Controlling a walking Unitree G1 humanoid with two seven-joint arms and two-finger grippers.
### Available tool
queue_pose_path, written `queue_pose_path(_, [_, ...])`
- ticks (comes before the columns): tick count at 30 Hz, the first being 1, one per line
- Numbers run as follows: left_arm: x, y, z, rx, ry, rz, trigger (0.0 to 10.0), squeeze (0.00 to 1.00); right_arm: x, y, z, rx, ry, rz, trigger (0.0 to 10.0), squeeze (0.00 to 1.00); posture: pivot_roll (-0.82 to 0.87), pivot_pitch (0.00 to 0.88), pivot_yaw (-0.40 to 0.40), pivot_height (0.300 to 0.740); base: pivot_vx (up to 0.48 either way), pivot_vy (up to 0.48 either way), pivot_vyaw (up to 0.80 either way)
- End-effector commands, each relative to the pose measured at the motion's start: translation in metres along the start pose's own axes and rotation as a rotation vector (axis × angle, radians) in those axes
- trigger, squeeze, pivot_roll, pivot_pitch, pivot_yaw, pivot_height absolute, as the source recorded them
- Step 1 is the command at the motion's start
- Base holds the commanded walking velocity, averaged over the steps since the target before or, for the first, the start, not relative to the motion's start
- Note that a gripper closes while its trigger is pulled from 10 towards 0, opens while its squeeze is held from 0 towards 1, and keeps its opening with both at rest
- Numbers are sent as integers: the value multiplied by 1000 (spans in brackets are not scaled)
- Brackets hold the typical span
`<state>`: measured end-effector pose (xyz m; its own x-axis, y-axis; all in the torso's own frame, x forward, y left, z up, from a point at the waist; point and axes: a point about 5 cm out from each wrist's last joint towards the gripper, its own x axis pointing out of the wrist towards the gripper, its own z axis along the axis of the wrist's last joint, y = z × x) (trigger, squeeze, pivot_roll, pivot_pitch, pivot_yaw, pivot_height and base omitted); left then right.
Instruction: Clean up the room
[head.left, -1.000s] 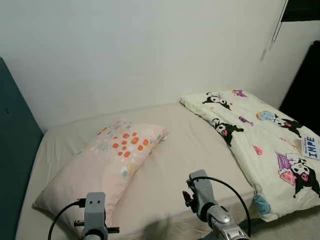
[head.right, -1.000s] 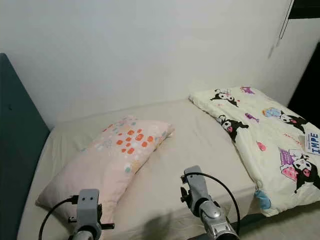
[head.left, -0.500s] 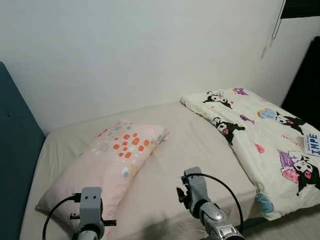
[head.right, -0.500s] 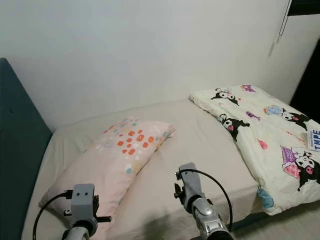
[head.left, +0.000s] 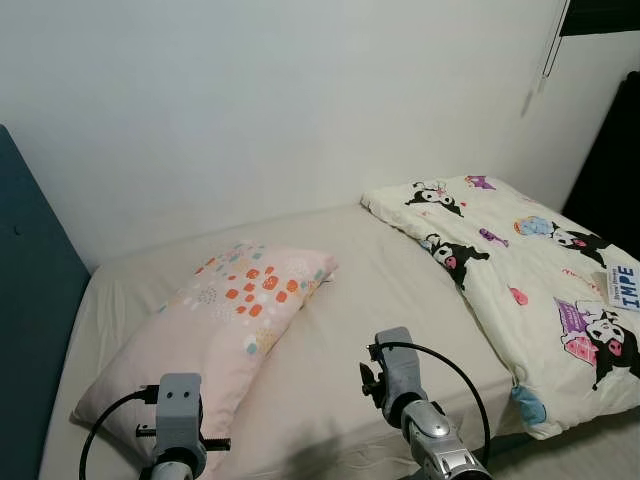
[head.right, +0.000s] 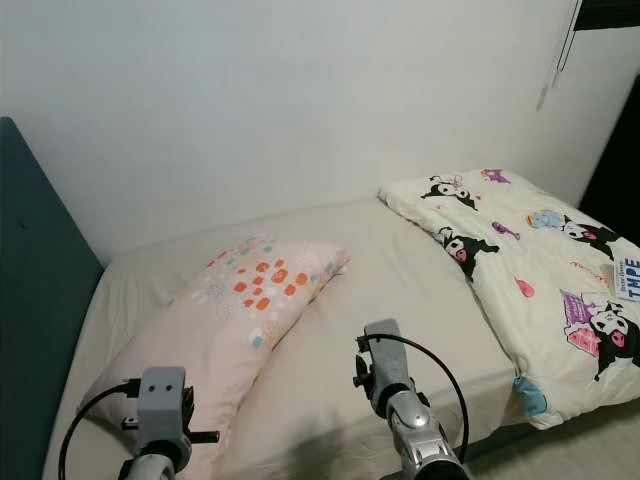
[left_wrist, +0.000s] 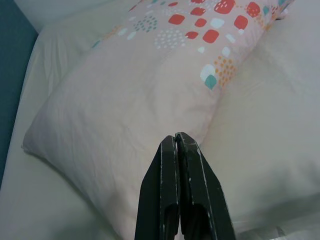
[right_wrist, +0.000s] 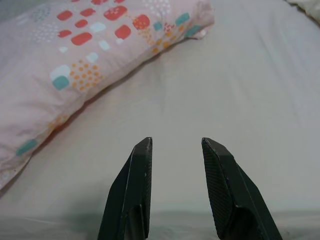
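Two things are lying on the bed (head.left: 400, 290): a pink pillow (head.left: 215, 320) askew toward its headboard end, a cartoon quilt (head.left: 530, 280) overhanging the foot corner. I'm hovering left gripper (left_wrist: 176, 142) pinched closed, right gripper (right_wrist: 176, 150) parted; closed fingers risk shoving the pillow.
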<state>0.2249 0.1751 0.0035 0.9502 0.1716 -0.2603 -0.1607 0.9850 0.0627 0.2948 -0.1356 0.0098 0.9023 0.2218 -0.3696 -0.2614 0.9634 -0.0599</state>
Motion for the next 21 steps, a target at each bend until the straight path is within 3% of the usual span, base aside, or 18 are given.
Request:
queue_pose_path(1, [-1, -1, -1, 12, 9, -1, 10000, 0, -1, 3, 0, 0, -13, 2, 10000, 0, -76, 0, 5, 738, 0, 0, 0])
queue_pose_path(10, [-1, -1, 2, 6, 2, 8, 10000, 0, -2, 0, 2, -46, -39, -21, 10000, 0, -75, 0, 7, 738, 0, 0, 0])
queue_pose_path(21, [-2, 0, 1, 13, 7, 12, 10000, 0, 0, 1, 3, -40, -39, -17, 10000, 0, -70, 0, 8, 738, 0, 0, 0])
